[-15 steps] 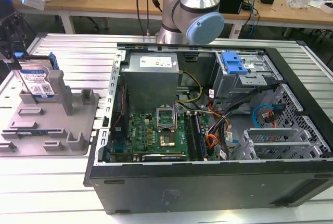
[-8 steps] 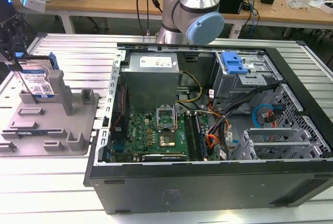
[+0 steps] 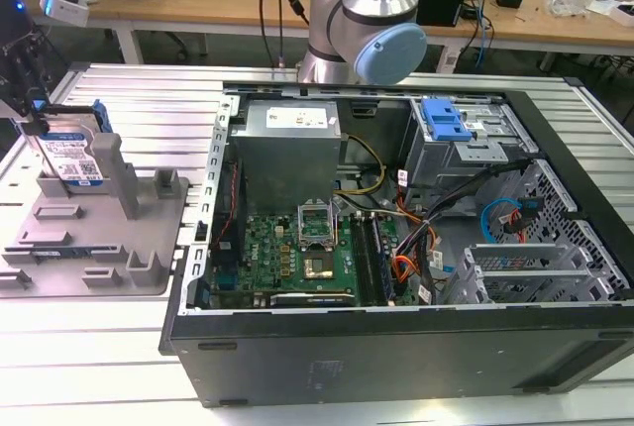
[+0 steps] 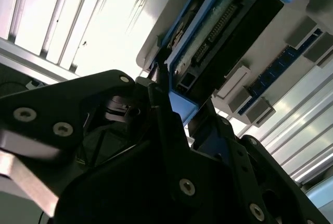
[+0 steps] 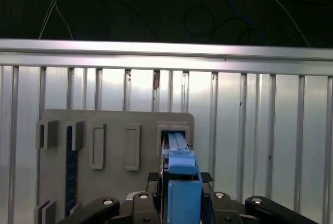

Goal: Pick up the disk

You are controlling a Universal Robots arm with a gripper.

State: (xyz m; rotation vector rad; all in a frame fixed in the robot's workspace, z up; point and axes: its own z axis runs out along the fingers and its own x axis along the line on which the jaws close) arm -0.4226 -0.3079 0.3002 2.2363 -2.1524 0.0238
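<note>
The gripper point(image 5: 183, 179) has its fingers point(image 5: 206, 178) drawn narrow against the blue rail of the disk point(image 3: 75, 157), which stands upright on edge in a slot of the grey fixture point(image 3: 109, 243). Past the fingers lies bare slatted table point(image 5: 260, 130). On the exterior view's right, the open computer case point(image 3: 396, 347) sits well apart from them.

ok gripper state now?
Gripper: closed on the disk, which stands upright in the grey fixture.
</note>
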